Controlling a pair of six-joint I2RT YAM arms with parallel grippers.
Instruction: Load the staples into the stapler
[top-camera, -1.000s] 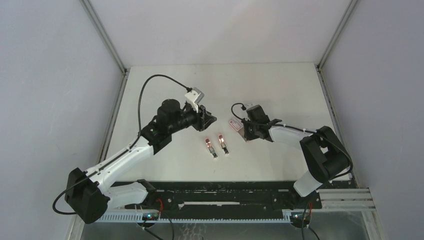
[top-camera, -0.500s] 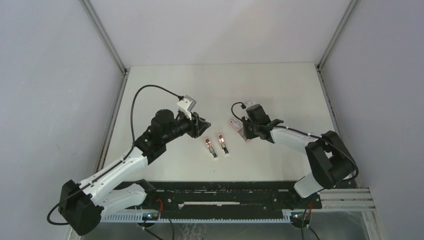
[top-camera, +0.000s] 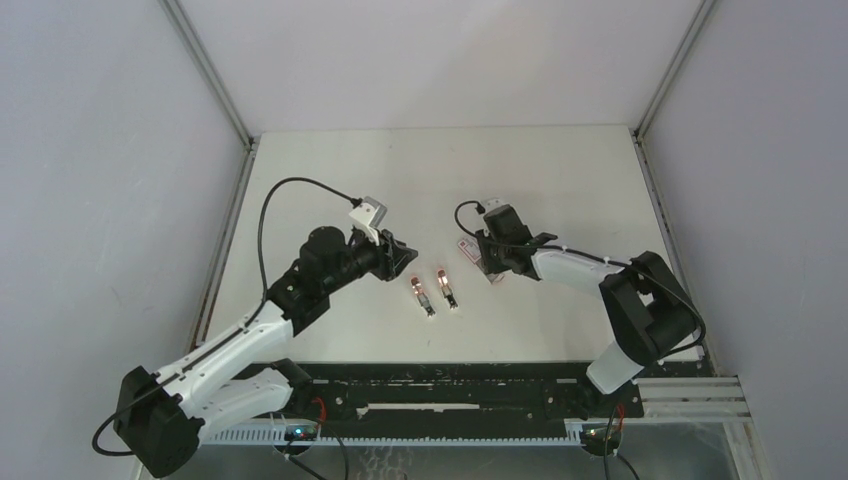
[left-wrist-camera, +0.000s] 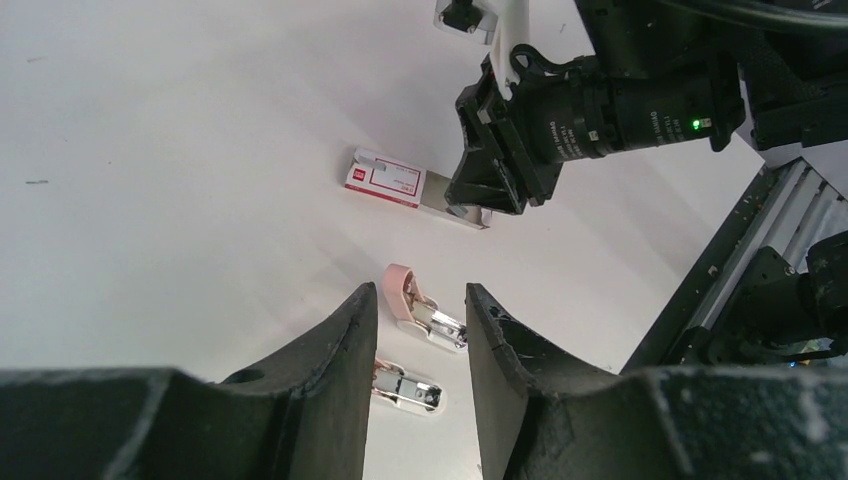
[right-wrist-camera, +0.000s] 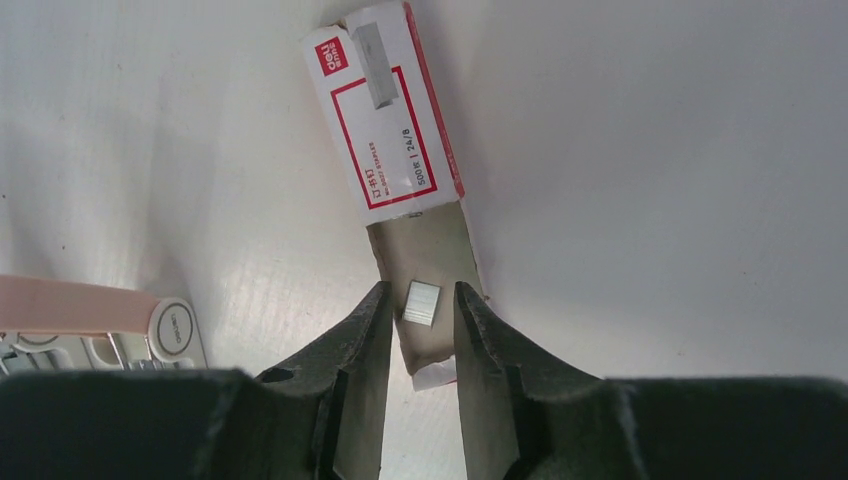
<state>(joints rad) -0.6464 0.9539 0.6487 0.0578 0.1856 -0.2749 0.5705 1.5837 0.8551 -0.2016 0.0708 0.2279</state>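
Grey metal marks your target: the staples (right-wrist-camera: 421, 303) are a short block lying in the slid-out tray (right-wrist-camera: 430, 240) of the red-labelled box (right-wrist-camera: 395, 125), low in the middle of the right wrist view. Your right claw (right-wrist-camera: 422, 287) sits directly over the block with its fingers (right-wrist-camera: 365, 340) parted only narrowly, one on each side. A thin strip of tray shows between each finger and the block, so the claw brackets the staples without gripping them. You cannot tell whether the fingertips touch the tray. The tray's right edge runs just beside the right-hand finger, and the box's label end points toward the top of the frame.

In the top view, one pink stapler (top-camera: 423, 295) and the other stapler (top-camera: 447, 288) lie side by side at the centre of the frame. They are apart from the box, which lies to their upper right. Your left claw (left-wrist-camera: 420, 290) is open and holds nothing, just to the upper left of the pair.

White surface (top-camera: 450, 170) stretches from both claws toward the top of the frame. Walls (top-camera: 120, 200) close in its left and right edges, and a black rail (top-camera: 450, 385) runs along the bottom.
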